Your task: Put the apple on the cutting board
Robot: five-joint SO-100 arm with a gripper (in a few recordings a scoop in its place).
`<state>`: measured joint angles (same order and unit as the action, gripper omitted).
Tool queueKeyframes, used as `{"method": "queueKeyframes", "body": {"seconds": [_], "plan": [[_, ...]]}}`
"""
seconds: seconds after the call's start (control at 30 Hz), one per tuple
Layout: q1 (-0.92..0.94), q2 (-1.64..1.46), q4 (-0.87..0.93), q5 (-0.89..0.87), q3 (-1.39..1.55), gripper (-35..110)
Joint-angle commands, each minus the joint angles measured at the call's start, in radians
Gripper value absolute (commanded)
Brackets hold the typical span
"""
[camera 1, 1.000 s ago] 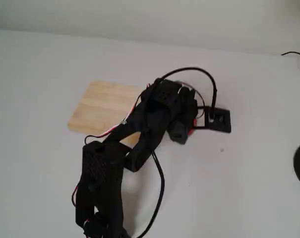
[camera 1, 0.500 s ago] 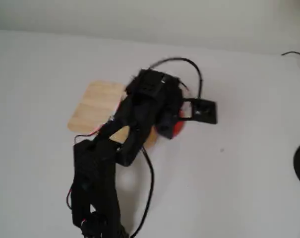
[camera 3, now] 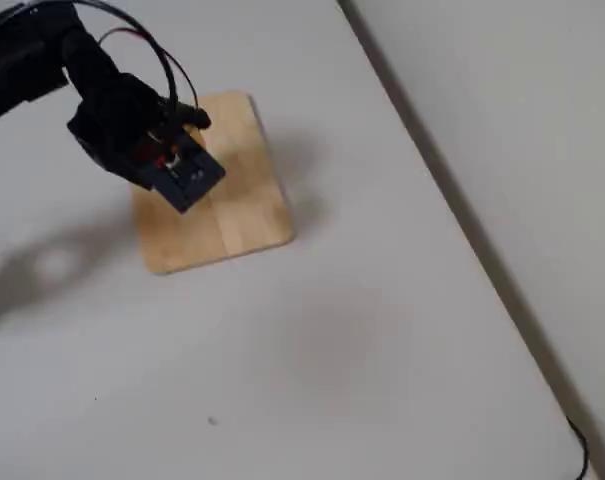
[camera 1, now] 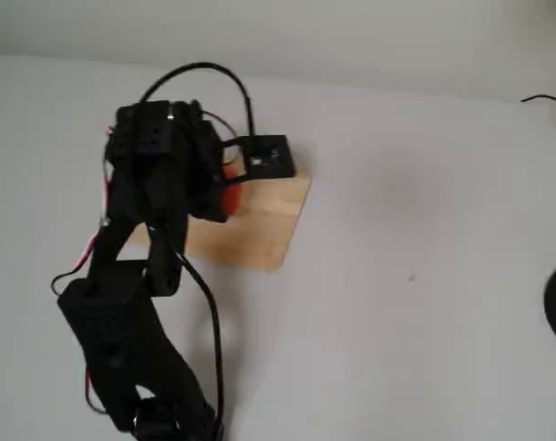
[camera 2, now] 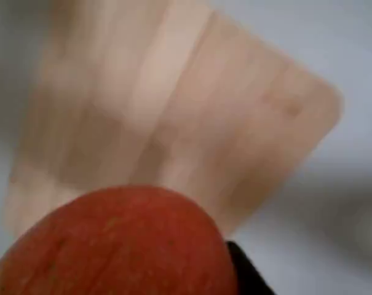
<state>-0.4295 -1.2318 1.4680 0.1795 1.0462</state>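
Arm [camera 1: 135, 303]: black, rising from the lower left of a fixed view and reaching up over the left part of the board; likely swung there to bring the load above the target.

Gripper [camera 1: 218, 188]: at the arm's upper end, above the board's left half in a fixed view; fingers closed around the apple, holding it. In the other fixed view, gripper [camera 3: 162, 160] poised over the far-left part of the board, apparently raised, not resting on it.

Apple [camera 1: 229, 191]: red, mostly hidden by the gripper body in a fixed view; a red sliver visible at the right side of the wrist. In the wrist view, apple [camera 2: 121, 246] large and close at the bottom edge, with the board behind it. Contact with the board: cannot tell; judged as carried, not yet set down.

Cutting board [camera 1: 268, 225]: light wood with plank stripes, flat on the white counter [camera 1: 425, 303]. Striped surface and a rounded corner clear in the wrist view [camera 2: 247, 110].

Next step, as a judgement: lowering toward the board centre, then opening the fingers. Risk: rolling of the round apple off the board on release.
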Motion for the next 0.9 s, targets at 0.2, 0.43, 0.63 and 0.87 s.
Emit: {"method": "queueKeyframes", "body": {"seconds": [0.2, 0.43, 0.63, 0.87], "plan": [[-0.089, 0.025, -0.146, -0.018, -0.054, 0], [-0.071, 0.138, -0.213, -0.012, -0.054, 14], [-0.072, 0.186, -0.176, 0.012, -0.051, 59], [-0.041, 0.087, -0.086, 0.046, -0.048, 78]]}}
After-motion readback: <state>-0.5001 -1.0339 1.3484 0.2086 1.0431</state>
